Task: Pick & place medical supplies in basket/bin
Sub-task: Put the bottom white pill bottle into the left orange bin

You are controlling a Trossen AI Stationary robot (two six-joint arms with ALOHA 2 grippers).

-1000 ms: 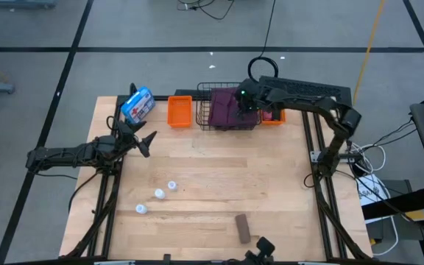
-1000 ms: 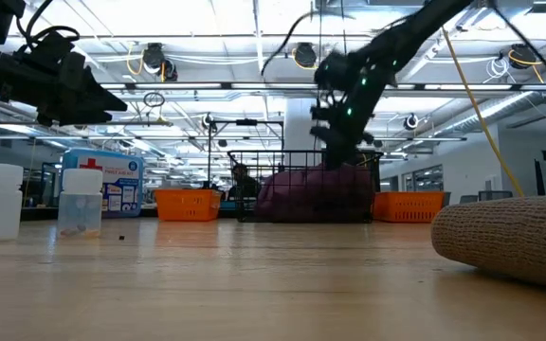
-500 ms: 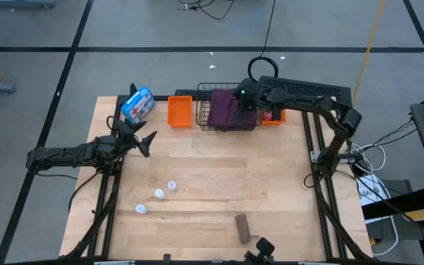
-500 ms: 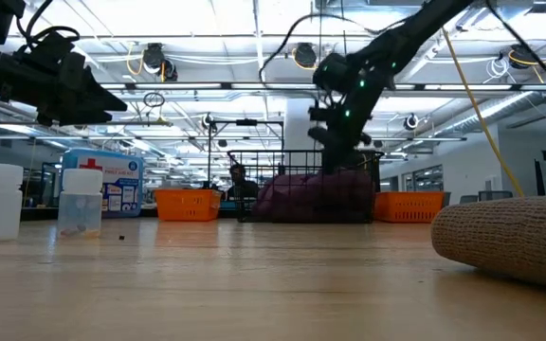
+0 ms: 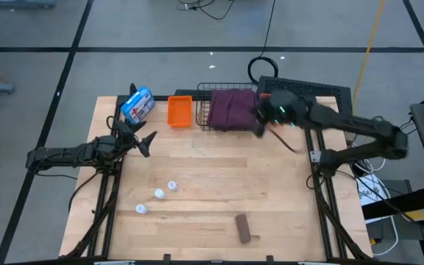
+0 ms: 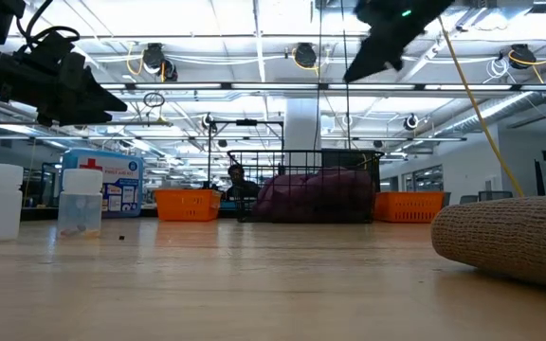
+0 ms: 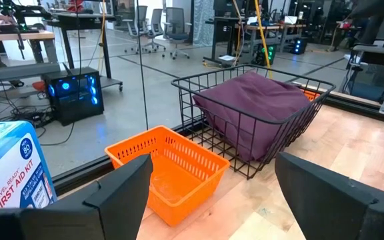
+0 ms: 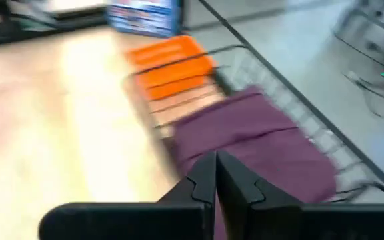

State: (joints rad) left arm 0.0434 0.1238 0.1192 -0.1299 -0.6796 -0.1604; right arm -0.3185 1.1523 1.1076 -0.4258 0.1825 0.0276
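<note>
The maroon cloth (image 5: 230,108) lies folded inside the black wire basket (image 5: 206,125) at the table's far edge, also seen in the left wrist view as the cloth (image 7: 259,107). My right gripper (image 8: 216,175) is shut and empty. It hangs high over the basket's near right corner, where the gripper (image 5: 260,124) shows blurred. Three white vials (image 5: 159,194) stand on the near left part of the table. The brown roll (image 5: 243,228) lies near the near edge. My left gripper (image 5: 143,140) waits open at the left. Pink and black rolls are hidden.
An orange bin (image 5: 179,110) sits left of the basket; the other orange bin (image 6: 408,205) is to its right, under my right arm in the high view. The blue-and-white pouch (image 5: 137,104) stands at the far left corner. Bare wood (image 5: 219,169) spans the table's middle.
My right gripper has risen out of the wire basket and pulled back toward the table's right and near side, moving fast in the last half second. The maroon cloth has stayed in the basket.
</note>
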